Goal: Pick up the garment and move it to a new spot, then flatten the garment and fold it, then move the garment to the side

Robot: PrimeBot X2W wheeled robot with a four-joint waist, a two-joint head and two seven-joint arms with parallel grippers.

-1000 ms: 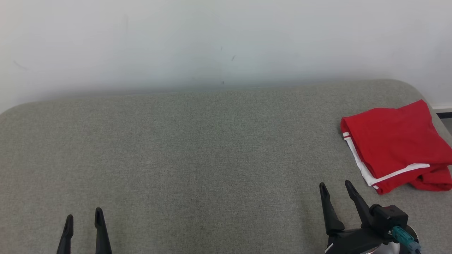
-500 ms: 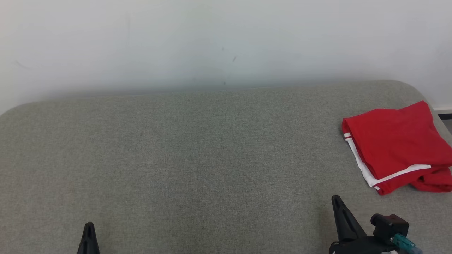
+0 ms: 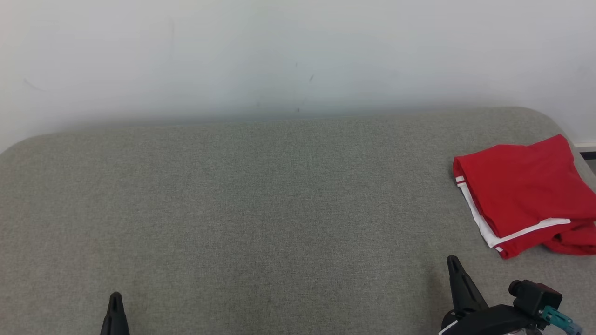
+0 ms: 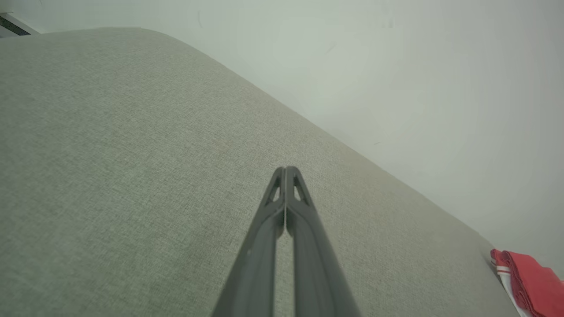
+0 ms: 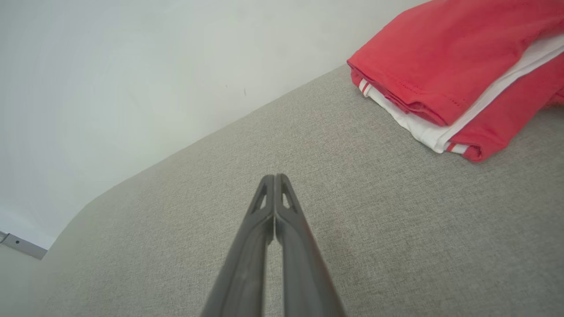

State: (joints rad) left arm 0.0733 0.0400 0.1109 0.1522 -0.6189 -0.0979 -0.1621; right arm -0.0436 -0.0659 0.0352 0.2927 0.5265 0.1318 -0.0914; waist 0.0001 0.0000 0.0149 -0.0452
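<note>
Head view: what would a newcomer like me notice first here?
A red garment with white trim lies folded at the right end of the grey cushion. At the bottom edge two dark grippers poke up, the left gripper and the right gripper, both shut and empty.

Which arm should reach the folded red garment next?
Probably the right: the right gripper rests shut near the folded red, white-striped fabric garment, while the left gripper sits far across the grey fabric cushion.
</note>
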